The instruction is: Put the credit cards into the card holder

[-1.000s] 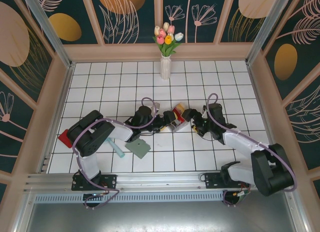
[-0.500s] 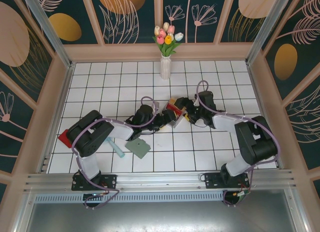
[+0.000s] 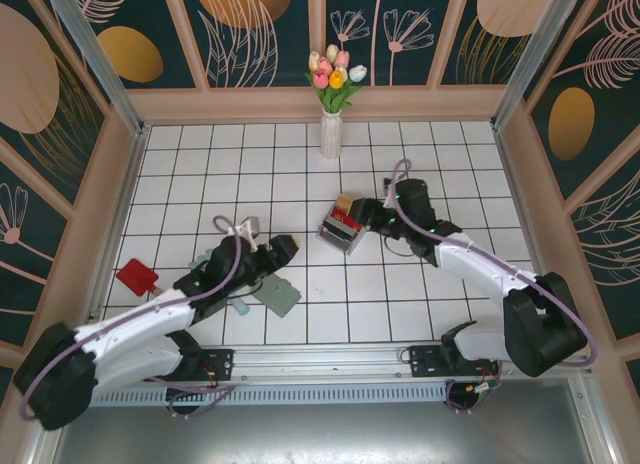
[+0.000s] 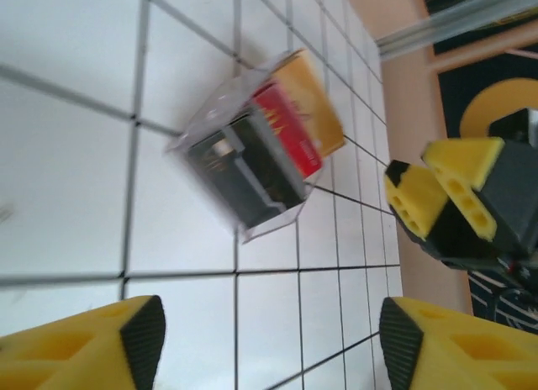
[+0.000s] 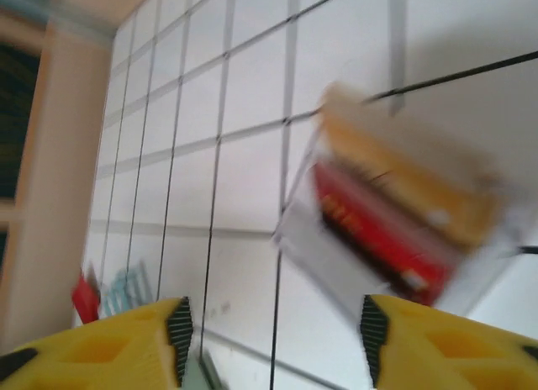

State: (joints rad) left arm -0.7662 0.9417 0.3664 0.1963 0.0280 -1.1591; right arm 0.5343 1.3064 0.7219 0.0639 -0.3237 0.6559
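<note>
Clear box [image 3: 338, 229] is being faced by right gripper [image 5: 273, 327], just beside it, and left gripper [image 4: 269, 327], well apart; both are closing.

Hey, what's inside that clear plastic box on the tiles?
Inside the clear box sit a red card and a tan card beside a dark insert; whether more cards lie behind them is hidden.

Grey-green card holder [image 3: 276, 296] lies flat on tiles front-left, what looks like a red spatula [image 3: 135, 276] flat further left, while red card [image 4: 290, 142] & tan card [image 4: 313, 96] stand on edge in clear box [image 4: 202, 129] mid-table.
</note>
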